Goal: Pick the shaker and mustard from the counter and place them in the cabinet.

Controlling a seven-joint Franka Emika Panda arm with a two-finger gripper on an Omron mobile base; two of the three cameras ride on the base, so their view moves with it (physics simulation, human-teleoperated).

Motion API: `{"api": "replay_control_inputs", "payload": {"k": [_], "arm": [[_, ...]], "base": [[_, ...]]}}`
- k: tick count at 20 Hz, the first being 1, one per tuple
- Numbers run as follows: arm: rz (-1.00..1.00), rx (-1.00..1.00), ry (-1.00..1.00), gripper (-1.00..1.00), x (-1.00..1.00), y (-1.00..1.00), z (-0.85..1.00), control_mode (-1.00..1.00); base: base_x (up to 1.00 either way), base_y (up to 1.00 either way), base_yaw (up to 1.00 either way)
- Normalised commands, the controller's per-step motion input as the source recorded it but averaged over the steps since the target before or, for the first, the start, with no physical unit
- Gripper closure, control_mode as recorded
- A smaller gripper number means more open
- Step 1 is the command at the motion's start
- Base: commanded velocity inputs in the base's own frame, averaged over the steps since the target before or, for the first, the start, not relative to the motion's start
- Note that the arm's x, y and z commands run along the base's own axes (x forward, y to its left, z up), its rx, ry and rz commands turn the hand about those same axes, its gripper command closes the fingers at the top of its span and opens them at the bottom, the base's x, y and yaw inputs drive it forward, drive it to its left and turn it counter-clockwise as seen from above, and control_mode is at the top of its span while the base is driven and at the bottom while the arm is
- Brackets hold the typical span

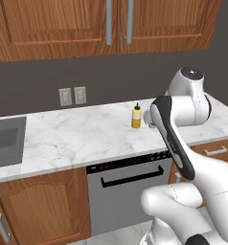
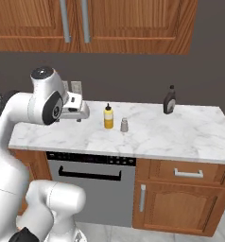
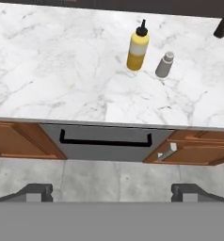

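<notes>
The yellow mustard (image 3: 138, 45) bottle stands upright on the white marble counter (image 3: 48, 70), with the small grey shaker (image 3: 164, 64) just to its right. From the right base view the mustard (image 2: 108, 116) and shaker (image 2: 124, 125) stand mid-counter (image 2: 190, 132). My gripper (image 2: 76, 116) hovers open and empty to their left, above the counter's front edge. In the hand view its fingertips (image 3: 36, 190) stand wide apart, far short of both objects. The wooden wall cabinet (image 2: 124, 23) overhead has its doors shut. The mustard (image 1: 136, 116) also shows beside my arm.
A dark bottle (image 2: 169, 100) stands at the back of the counter, to the right. A sink (image 1: 5, 139) is set in at the far left. The dishwasher (image 2: 90, 184) sits below the counter, and wall outlets (image 1: 73, 95) are behind it.
</notes>
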Motion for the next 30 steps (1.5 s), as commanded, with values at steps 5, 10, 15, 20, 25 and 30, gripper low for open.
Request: {"api": "replay_control_inputs", "payload": {"k": [5, 10, 15, 20, 25, 30], "arm": [[0.0, -0.01, -0.21, -1.0, -0.05, -0.11, -0.34, -1.0], [0.0, 0.0, -0.09, -1.0, 0.08, -0.19, -0.1, -1.0], [0.0, 0.0, -0.01, -1.0, 0.34, -0.12, 0.0, -1.0], [0.0, 0.0, 0.0, -1.0, 0.25, -0.03, 0.0, -1.0], [0.0, 0.0, 0.0, -1.0, 0.25, 0.0, 0.0, -1.0], [0.0, 0.0, 0.0, -1.0, 0.34, -0.09, 0.0, -1.0]], "base": [[0.0, 0.0, 0.0], [0.0, 0.0, 0.0], [0.0, 0.0, 0.0], [0.0, 0.0, 0.0], [0.0, 0.0, 0.0], [0.0, 0.0, 0.0]]}}
